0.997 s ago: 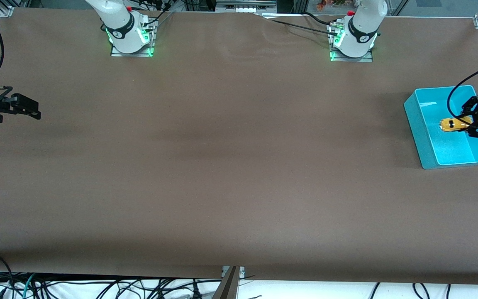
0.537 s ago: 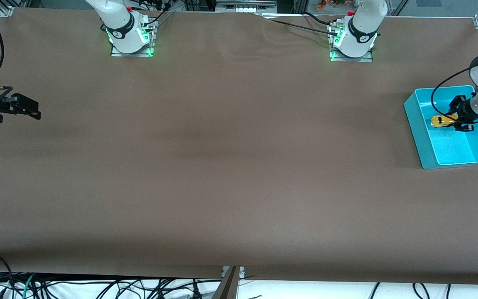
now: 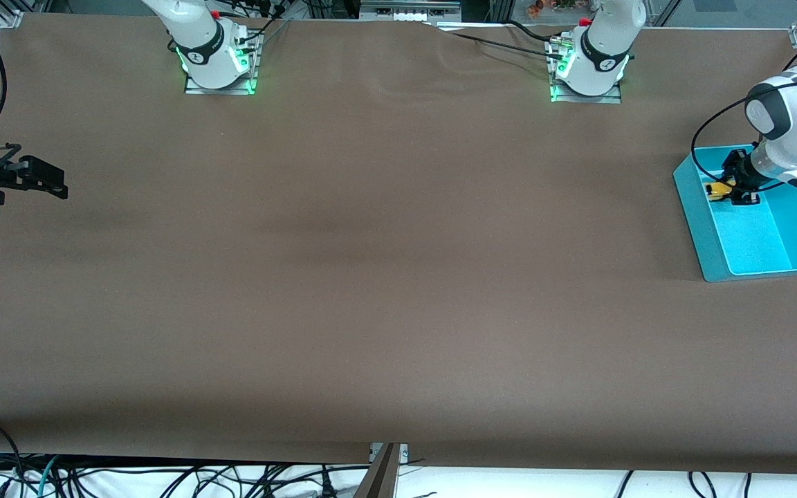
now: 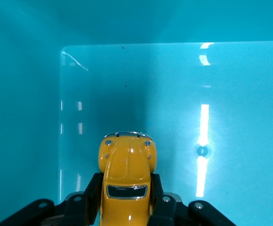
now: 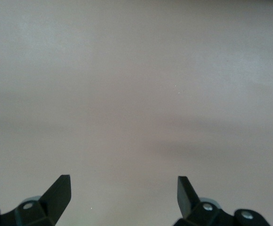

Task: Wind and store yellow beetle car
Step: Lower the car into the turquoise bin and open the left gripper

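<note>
Car (image 4: 127, 174) bright yellow, dark window, chrome trim; bin (image 3: 703, 221) turquoise, glossy inside; table (image 3: 371, 277) plain brown; grippers black, arms white

A long table (image 3: 385, 277) covered in plain brown sheet carries the scene. Directly on it, at the left arm's end, sits a turquoise bin (image 3: 699, 225), its open inside facing up. Two arm bases (image 3: 218, 66) are bolted along the edge farthest from the front camera, each lit green at the foot. A slight wrinkle in the cover runs between the bases
</note>
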{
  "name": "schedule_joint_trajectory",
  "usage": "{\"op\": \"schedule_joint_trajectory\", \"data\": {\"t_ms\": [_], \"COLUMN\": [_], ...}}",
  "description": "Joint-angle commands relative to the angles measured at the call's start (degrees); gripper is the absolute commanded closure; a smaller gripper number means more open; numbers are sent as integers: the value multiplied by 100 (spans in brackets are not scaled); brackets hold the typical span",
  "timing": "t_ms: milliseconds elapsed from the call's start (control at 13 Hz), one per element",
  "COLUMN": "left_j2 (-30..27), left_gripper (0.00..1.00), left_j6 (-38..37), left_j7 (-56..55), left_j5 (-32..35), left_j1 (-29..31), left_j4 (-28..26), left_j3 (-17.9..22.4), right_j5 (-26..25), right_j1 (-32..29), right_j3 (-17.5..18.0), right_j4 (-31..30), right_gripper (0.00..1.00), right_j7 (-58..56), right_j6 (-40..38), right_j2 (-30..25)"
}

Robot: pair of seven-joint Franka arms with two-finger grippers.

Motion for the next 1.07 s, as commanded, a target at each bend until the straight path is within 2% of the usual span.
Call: {"op": "schedule_joint_trajectory", "data": {"t_ms": [0, 153, 460, 537, 767, 997], "left_j2": [-42, -6, -295, -348, -664, -779], "left_gripper": [73, 2, 0, 0, 0, 0], "left_j6": [431, 538, 320, -73, -1619, -3524], "left_j7": [278, 305, 296, 296, 444, 1514], "left_j5": [146, 137, 137, 137, 137, -73], "left_j1": [-84, -84, -232, -338, -383, -374], "left_j4": [-229, -221, 25, 208, 1305, 2613], "left_j3": [238, 256, 282, 256, -24, -437], "right_j5": [20, 20, 20, 20, 20, 20], "right_j1": [-48, -56, -65, -65, -74, -74], "right_j3": [28, 28, 28, 28, 28, 28], "right_j4": [-29, -29, -29, -29, -29, -29], "right_gripper": [0, 0, 0, 0, 0, 0], "right_j7": [-1, 8, 8, -1, -1, -1], "right_j6": [23, 23, 23, 23, 23, 23], "right_j2": [-66, -66, -66, -66, -66, -66]}}
